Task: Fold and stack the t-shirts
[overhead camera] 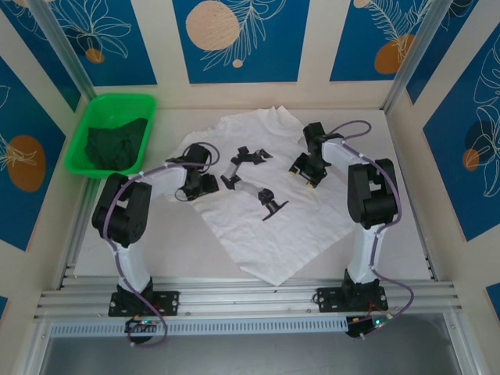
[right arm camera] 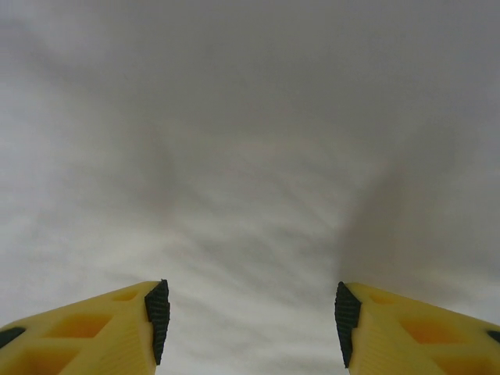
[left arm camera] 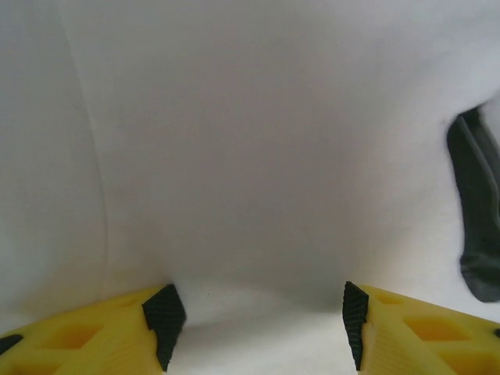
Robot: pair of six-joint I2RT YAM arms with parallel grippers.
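- Yellow fingers [left arm camera: 78, 344] with black pads [left arm camera: 164, 320] were seen on the left gripper [left arm camera: 258, 320]. Its jaws were spread wide apart, and nothing was held in them.
- Smooth cloth of the white t-shirt [left arm camera: 258, 156] was seen close under those jaws. Whether it was touched could not be told.
- Part of the shirt's black print [left arm camera: 476, 226] was seen at the right edge of the left wrist view.
- On the right gripper [right arm camera: 250, 320] the jaws were spread just as wide, and nothing was held there either.
- Under them the white t-shirt [right arm camera: 250, 156] was in shade, so it looked grey, with soft wrinkles.
- From above, the left gripper [overhead camera: 205, 185] was seen over the shirt's left side. The right gripper [overhead camera: 305, 168] was seen over its right side, near the top.
- Between the two grippers the black print [overhead camera: 269, 205] was seen.
- On the table [overhead camera: 180, 242] the white t-shirt [overhead camera: 273, 234] was laid out flat and not yet folded.
- Far off at the back left, the dark green t-shirt [overhead camera: 117, 144] was bunched up inside a green tray [overhead camera: 125, 97], well apart from the white one.
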